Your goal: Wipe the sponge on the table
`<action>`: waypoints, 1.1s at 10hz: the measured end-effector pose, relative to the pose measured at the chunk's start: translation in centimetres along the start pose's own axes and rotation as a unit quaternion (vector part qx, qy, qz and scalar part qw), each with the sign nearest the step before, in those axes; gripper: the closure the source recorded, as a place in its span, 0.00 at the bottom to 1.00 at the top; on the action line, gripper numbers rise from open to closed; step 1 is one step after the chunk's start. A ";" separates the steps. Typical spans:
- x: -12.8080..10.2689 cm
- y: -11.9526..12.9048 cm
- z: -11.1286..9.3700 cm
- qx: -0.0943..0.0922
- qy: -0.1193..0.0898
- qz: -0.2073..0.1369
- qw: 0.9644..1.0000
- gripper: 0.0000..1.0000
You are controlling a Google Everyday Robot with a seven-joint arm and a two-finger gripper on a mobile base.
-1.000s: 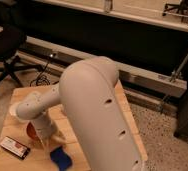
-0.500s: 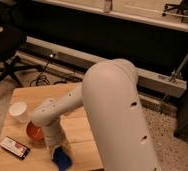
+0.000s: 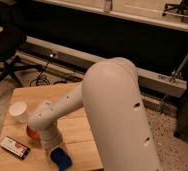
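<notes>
Jaws: down at the end of the wrist (image 3: pixel 49 140) of the arm (image 3: pixel 107 115), low over the near edge of the counter (image 3: pixel 34 95) and right at the sponge (image 3: pixel 61 159). The wrist hides them from you, so you cannot tell whether they are clenched on it or released.
Sponge: deep blue, lying flat on the counter near its 6 o'clock edge. It shows at the wrist's 5 o'clock, touching it or just beside it.
Why so low: your wrist looks brought down so the sponge can be pressed to the wood; wiping needs contact, not a lift.
Stage: this fits a sponge about to be used for a stroke as well as one just used for a stroke; the view does not settle which.
Orange bowl (image 3: pixel 32 133): at the sponge's 10 o'clock, mostly hidden behind the wrist. It is near enough that a stroke that way could knock it.
Packet (image 3: pixel 14 146): black-and-white, flat, at the sponge's 9 o'clock, near the counter's corner.
White cup (image 3: pixel 18 111): upright, at the sponge's 11 o'clock, beyond the bowl.
Bare planks: from 12 to 2 o'clock of the sponge, likely your safest room for a stroke.
</notes>
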 end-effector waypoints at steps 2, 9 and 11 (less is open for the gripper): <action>0.1 0.8 0.2 0.004 0.001 -0.006 1.000 0.35; -1.2 0.4 0.4 0.042 -0.037 0.011 0.998 0.35; -0.9 0.0 0.4 0.048 -0.043 0.015 0.998 0.35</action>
